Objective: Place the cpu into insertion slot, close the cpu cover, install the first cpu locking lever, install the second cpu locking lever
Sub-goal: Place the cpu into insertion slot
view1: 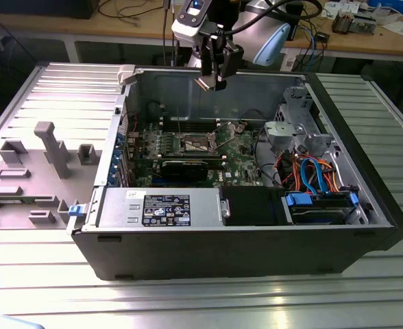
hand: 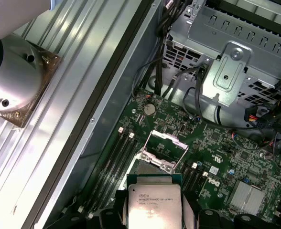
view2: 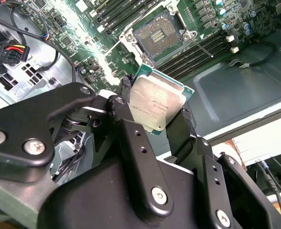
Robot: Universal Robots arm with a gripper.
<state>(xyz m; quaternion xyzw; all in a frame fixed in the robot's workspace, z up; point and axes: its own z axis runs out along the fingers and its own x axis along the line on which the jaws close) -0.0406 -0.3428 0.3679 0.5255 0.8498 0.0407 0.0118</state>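
Barely begun: grips cpu in tool, hovers above empty insertion slot; cpu cover open; seating, closing, locking undone.

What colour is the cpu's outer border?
Green; the cpu shows best in the second wrist view.

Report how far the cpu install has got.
Done: the cpu is picked up; the gripper is shut on it above the open computer case.
In hand: the cpu hangs over the board, apart from the insertion slot, whose dark centre sits empty.
Left: seating the cpu, closing the cpu cover, which stands raised, and both levers; one locking lever looks released beside the slot.
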